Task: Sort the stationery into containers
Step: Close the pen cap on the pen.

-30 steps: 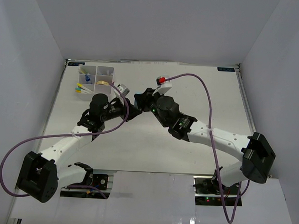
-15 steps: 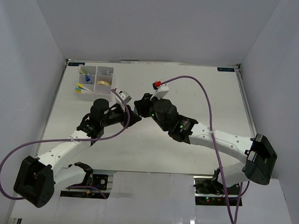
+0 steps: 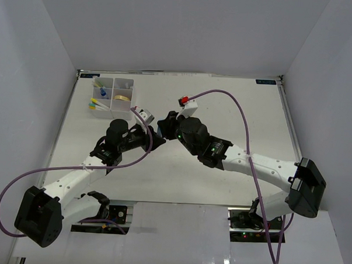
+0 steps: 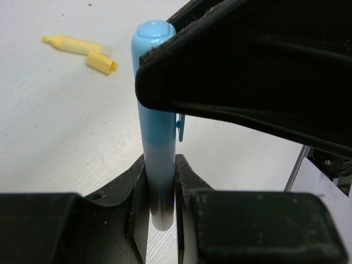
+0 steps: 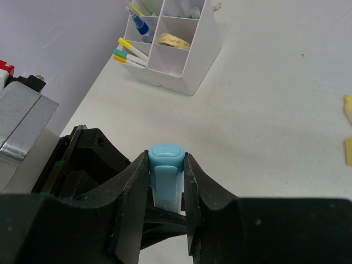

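A light blue marker [image 4: 157, 110] is held by both grippers at once. My left gripper [image 4: 160, 165] is shut on its pale barrel end. My right gripper [image 5: 166, 159] is shut on its blue clipped cap [image 5: 166, 157]. In the top view the two grippers, left [image 3: 154, 137] and right [image 3: 164, 124], meet near the table's middle left, and the marker is hidden between them. The white organizer tray [image 3: 133, 83] stands at the far left. It holds yellow and green markers [image 5: 129, 52], a blue-capped bottle [image 5: 140, 25] and a tan ring [image 5: 173, 39].
An uncapped yellow highlighter [image 4: 74, 44] and its loose cap [image 4: 102, 63] lie on the table beyond the left gripper. They also show at the right edge of the right wrist view [image 5: 348, 107]. White walls enclose the table. A purple cable loops over each arm.
Both wrists have shifted slightly toward the near edge and stayed joined. Both grippers remain shut on the light blue marker.
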`<state>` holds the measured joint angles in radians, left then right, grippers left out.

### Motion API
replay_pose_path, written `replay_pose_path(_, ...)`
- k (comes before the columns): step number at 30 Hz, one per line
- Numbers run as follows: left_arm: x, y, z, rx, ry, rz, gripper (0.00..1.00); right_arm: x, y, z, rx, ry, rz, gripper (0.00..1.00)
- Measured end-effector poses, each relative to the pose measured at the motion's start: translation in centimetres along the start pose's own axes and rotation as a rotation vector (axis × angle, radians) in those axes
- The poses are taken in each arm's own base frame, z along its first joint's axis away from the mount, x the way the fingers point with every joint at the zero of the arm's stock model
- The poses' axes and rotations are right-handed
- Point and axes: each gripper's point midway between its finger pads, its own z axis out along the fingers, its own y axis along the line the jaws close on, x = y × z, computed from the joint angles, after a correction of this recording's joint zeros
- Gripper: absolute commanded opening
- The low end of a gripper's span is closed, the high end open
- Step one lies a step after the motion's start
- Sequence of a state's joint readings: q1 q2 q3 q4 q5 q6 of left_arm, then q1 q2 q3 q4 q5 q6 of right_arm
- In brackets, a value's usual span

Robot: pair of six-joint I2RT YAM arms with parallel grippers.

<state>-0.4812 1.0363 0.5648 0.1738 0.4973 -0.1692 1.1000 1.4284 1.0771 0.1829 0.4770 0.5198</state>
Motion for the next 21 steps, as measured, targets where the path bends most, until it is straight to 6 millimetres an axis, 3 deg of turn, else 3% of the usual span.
replay_pose_path(10,-0.13,-0.15,0.24,0.013,-0.007,-0.01,0.0,-0.25,-0.18,-0.02,0.016,-0.006,-0.003,0.28)
replay_pose_path(21,-0.79,-0.19,0.5,0.02,-0.033,-0.005,0.0,-0.11,-0.33,-0.26,0.031,0.024,-0.027,0.42)
